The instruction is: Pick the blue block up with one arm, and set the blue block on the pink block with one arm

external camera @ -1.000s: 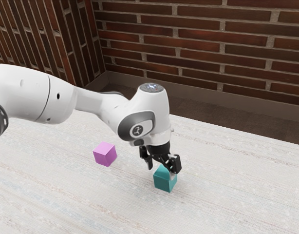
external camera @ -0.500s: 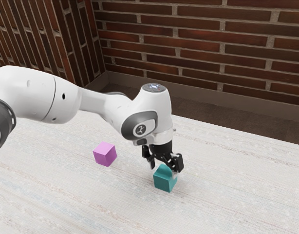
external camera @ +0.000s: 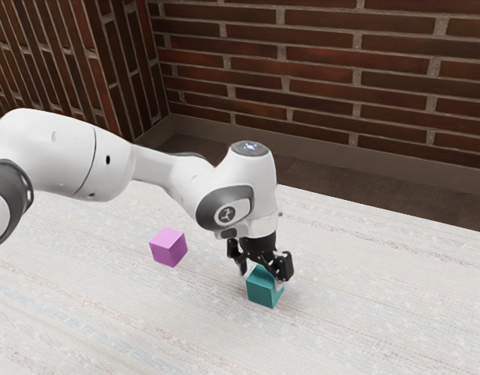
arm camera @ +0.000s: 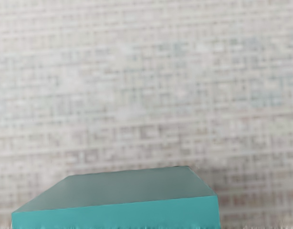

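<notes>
The blue block is a teal cube resting on the pale woven tabletop. My black gripper hangs straight over it, open, its two fingers spread to either side of the cube's upper edge. From the wrist, the blue block is large and close right under the hand. The pink block is a magenta cube lying on the table well toward the exterior view's left of the blue one, apart from it.
A red brick wall runs behind the table, with a dark floor strip beyond the table's far edge. My white arm comes in from the exterior view's left, above the pink block.
My hand has sunk lower over the blue block, so the fingers now reach beside its top. Neither block has moved.
</notes>
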`<act>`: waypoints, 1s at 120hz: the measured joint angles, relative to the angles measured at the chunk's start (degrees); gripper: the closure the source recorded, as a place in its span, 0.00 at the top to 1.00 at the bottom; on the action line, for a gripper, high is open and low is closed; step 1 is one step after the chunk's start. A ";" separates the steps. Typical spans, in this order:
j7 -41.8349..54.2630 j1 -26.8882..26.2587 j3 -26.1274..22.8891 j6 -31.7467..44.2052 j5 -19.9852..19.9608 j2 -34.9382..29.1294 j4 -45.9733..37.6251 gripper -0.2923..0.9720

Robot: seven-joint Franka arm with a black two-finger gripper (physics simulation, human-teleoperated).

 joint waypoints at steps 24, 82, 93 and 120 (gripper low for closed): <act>-0.53 -0.03 0.00 1.91 0.09 0.89 0.58 0.77; -1.35 0.01 0.00 3.84 -0.14 1.52 0.30 0.77; -1.49 0.01 0.00 3.78 -0.15 1.35 0.01 0.77; -1.78 0.01 0.00 3.70 -0.15 0.85 -0.77 0.77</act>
